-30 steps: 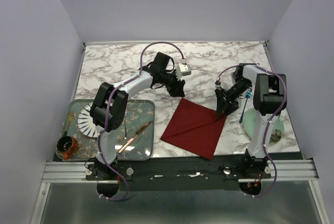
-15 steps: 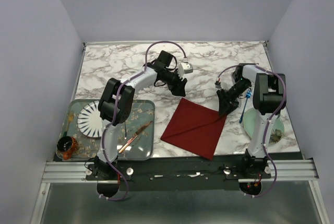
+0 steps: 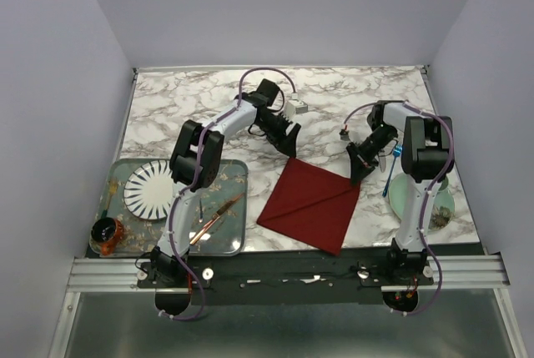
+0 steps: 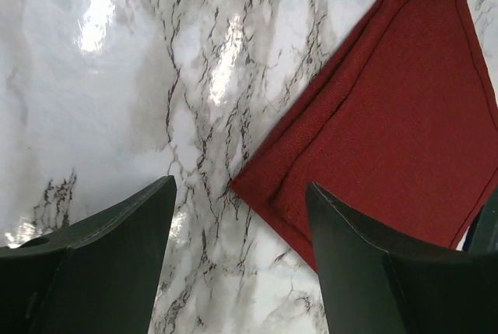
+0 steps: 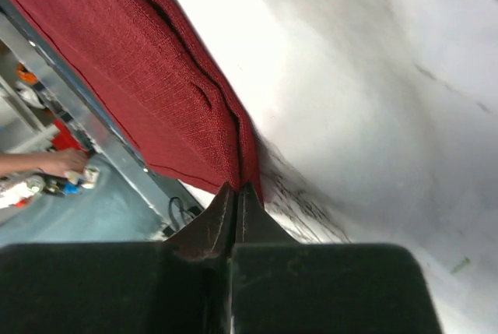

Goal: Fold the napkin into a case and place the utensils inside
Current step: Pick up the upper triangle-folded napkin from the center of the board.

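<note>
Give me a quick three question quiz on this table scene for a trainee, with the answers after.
1. True or false: the right gripper is shut on a corner of the napkin.
2. The left gripper is: A open, B shut on the napkin, C out of view.
3. What does the copper knife lie on?
Key: 1 true; 2 A; 3 the tray.
</note>
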Controlling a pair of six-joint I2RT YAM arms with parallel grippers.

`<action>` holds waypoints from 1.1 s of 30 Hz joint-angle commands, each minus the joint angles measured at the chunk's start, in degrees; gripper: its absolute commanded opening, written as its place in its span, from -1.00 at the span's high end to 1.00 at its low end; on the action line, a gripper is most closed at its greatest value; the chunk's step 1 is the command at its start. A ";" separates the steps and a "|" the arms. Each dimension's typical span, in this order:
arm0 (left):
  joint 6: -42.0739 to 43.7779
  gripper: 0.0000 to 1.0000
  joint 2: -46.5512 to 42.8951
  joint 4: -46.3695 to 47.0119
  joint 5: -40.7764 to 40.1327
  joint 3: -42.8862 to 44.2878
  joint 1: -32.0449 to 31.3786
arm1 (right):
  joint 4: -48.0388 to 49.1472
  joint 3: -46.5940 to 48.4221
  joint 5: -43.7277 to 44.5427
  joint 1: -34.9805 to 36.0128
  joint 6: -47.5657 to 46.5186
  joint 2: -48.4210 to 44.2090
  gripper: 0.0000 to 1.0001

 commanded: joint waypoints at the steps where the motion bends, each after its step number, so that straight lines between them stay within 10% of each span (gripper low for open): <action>1: -4.21 -0.54 3.09 -4.73 2.42 0.36 0.41 | 2.68 -0.10 1.23 2.25 -1.53 -0.88 0.98; 33: -1.67 -0.01 6.09 -9.38 6.29 0.71 -0.03 | 9.19 -1.86 5.89 3.40 -2.06 -5.63 0.99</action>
